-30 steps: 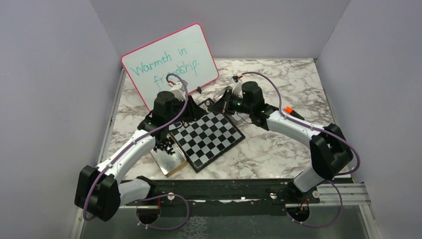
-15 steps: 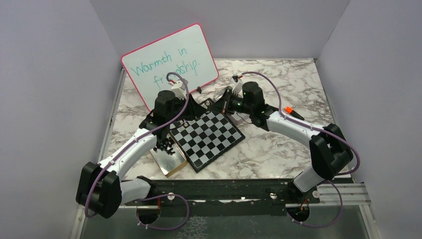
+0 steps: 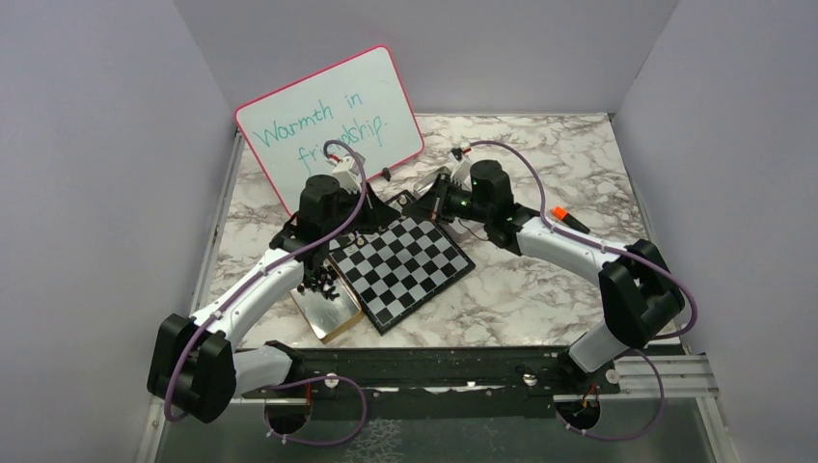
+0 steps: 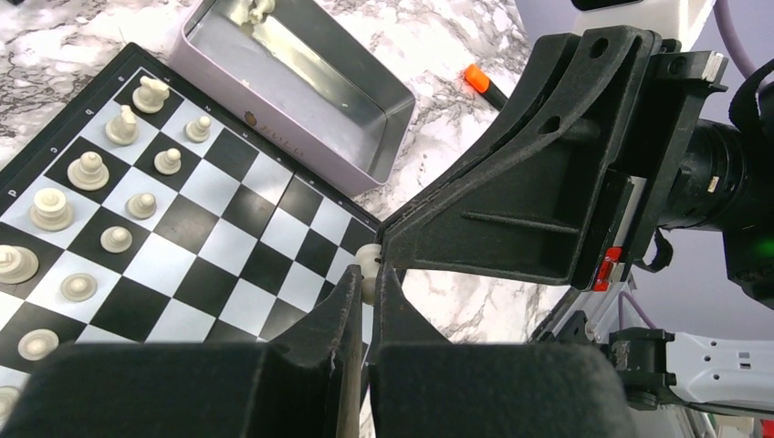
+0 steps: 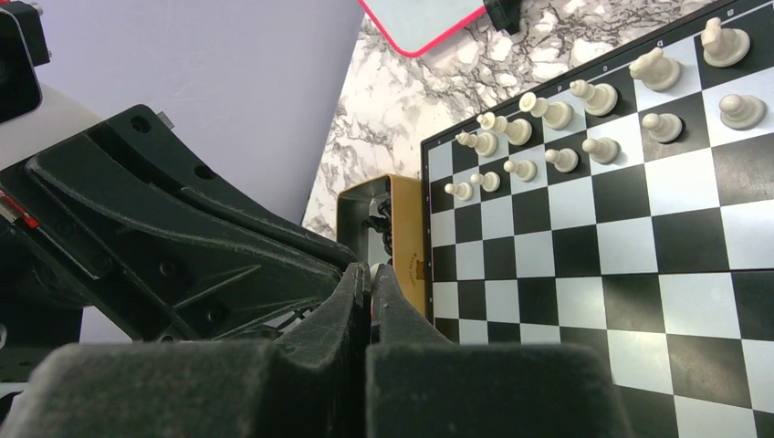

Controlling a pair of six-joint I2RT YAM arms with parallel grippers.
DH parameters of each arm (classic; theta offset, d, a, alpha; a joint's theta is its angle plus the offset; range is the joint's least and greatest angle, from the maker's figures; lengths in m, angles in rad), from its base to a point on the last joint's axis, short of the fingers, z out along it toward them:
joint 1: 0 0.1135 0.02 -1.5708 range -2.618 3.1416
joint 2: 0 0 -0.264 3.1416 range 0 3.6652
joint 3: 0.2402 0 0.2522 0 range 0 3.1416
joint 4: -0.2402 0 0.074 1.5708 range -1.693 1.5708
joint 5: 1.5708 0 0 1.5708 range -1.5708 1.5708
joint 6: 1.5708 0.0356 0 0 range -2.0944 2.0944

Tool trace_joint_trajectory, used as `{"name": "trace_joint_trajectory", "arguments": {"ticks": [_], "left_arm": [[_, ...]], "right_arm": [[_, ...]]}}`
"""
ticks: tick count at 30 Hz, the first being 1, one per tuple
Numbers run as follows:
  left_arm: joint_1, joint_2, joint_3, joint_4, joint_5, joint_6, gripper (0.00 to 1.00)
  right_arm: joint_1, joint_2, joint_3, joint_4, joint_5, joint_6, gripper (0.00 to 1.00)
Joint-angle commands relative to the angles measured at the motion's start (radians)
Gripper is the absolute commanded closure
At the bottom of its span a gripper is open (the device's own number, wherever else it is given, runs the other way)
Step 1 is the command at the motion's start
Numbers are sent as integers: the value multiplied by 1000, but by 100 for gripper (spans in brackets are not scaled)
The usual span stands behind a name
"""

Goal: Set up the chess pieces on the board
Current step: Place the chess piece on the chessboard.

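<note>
The chessboard (image 3: 400, 270) lies in the middle of the marble table. Several cream-white pieces (image 4: 88, 171) stand in two rows along one edge, also seen in the right wrist view (image 5: 548, 114). Black pieces (image 3: 323, 282) lie heaped in a gold tin (image 3: 333, 313) by the board's left side. My left gripper (image 4: 368, 290) and right gripper (image 5: 370, 274) meet tip to tip above the board's far corner. Both are pinched on the same small cream-white piece (image 4: 368, 260). In the top view the left gripper (image 3: 383, 214) and right gripper (image 3: 405, 205) touch there.
A lavender metal tin (image 4: 301, 82) with a few white pieces stands just beyond the board's far corner. An orange-capped marker (image 3: 559, 214) lies on the right. A pink-rimmed whiteboard (image 3: 328, 121) leans at the back left. Walls enclose three sides.
Both arms hold almost still at the board's far corner. The right wrist has not moved.
</note>
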Motion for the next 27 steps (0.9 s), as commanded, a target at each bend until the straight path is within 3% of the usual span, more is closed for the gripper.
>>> {"name": "trace_joint_trajectory", "arguments": {"ticks": [1,8,15,20,21,22,27], "left_arm": [[-5,-8,6,-17,52,6,100],[-5,-41,61,-209,-27,94,100],[5,-47,97,-432,-157,152,100],[56,-11,135,-558,-205,208,100],[63,-2,146,-581,-212,221,100],[68,7,160,-606,-226,236,100],[91,59,210,-706,-315,290,100]], "right_arm": [[-5,-20,-26,60,-27,14,97],[-5,-95,-69,10,29,-45,67],[-4,-198,-126,-84,90,-161,49],[-5,-280,-162,-141,122,-224,20],[-5,-300,-169,-149,126,-233,7],[-5,-314,-175,-159,136,-242,1],[-5,-369,-196,-187,174,-282,0]]}}
